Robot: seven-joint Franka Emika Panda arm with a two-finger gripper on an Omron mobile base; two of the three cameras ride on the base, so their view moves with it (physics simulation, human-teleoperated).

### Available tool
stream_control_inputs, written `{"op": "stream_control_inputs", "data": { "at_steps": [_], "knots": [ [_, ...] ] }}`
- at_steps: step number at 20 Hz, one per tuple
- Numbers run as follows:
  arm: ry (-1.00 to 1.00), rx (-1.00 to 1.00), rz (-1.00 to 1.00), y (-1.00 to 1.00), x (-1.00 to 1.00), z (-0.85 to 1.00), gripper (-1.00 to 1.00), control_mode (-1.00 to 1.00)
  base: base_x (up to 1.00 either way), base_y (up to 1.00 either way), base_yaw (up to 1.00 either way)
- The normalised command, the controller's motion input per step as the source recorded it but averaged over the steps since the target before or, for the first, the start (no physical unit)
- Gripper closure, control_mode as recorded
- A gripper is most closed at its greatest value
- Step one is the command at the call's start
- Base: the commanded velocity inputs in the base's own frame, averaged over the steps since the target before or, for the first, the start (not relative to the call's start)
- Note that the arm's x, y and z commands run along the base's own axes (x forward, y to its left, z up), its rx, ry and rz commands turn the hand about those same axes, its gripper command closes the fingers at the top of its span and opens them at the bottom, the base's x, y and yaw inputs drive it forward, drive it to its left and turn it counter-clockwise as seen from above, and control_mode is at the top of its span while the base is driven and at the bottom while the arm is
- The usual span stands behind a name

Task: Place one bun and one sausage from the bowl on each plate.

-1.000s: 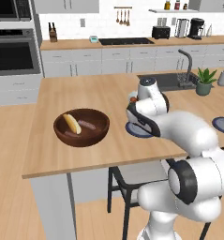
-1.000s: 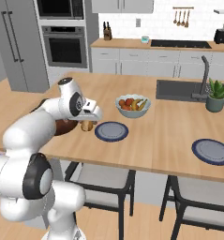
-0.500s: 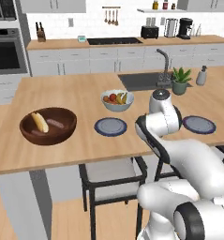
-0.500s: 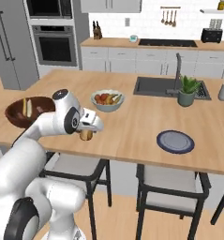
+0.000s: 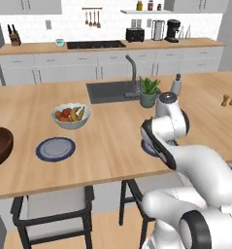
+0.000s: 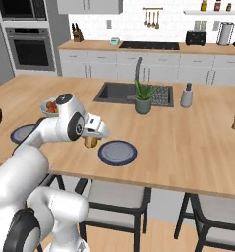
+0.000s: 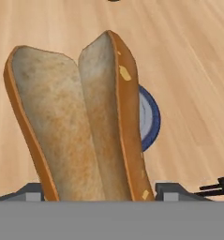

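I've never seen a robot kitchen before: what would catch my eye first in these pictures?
Probably the split bun, looming huge in the hand view, carried in the white arm's end effector just above the wooden island. Beside it lies a blue plate near the island's front edge, with a second plate farther left, in front of a bowl of colourful fruit.

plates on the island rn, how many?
2. One plate sits near the fruit bowl; the other plate lies just past the claw, which holds a bun. More may be out of frame.
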Motion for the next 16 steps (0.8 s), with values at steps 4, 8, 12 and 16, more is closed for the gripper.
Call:
{"op": "stream_control_inputs", "data": {
  "at_steps": [4,8,12,16],
  "knots": [
    [0.05,0.00,0.08,-0.03,0.38,-0.27,1.00,-1.00,0.40,-0.41,0.03],
    [0.26,0.00,0.09,-0.17,0.91,-0.94,1.00,-1.00,0.00,0.00,0.00],
    [0.16,0.00,0.03,-0.44,0.98,-0.70,1.00,-1.00,0.00,0.00,0.00],
    [0.06,0.00,0.02,-0.21,0.98,-0.66,-1.00,-1.00,0.00,0.00,0.00]
  ]
}}
